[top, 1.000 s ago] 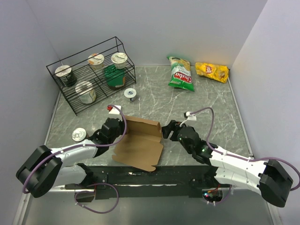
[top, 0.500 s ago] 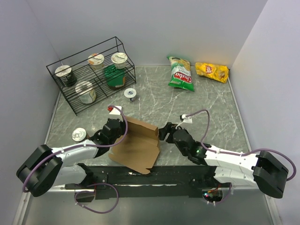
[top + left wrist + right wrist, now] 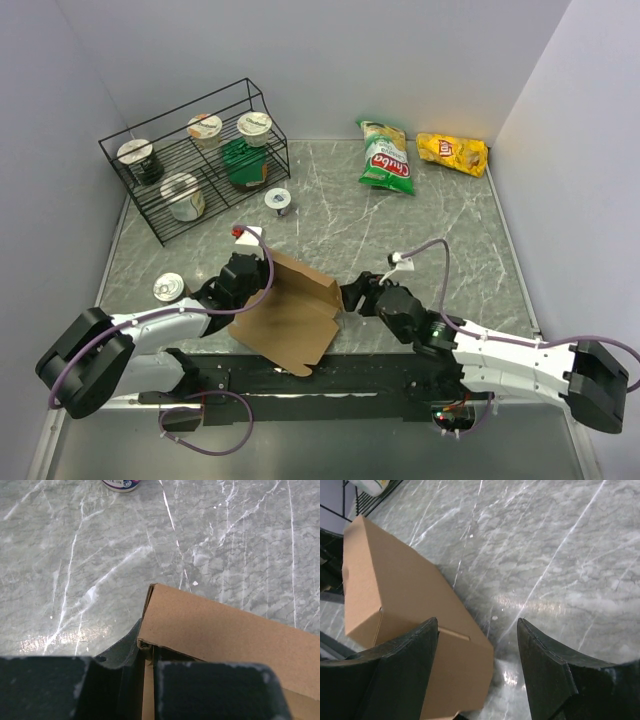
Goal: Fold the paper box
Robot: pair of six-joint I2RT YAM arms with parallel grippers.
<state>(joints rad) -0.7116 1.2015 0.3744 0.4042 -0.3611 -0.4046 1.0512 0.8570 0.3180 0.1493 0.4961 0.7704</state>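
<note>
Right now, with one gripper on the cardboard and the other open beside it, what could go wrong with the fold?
The left gripper pinches the paper box only at one corner of a raised wall, so a push from the other side may pull the cardboard out.
The right gripper is open with only the box's end corner inside its jaws. Closing there may crush the corner instead of folding it.

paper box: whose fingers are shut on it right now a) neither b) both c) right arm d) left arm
d, the left fingers pinch the paper box by its edge in the left wrist view, while the right fingers stand wide apart at its other end
</note>
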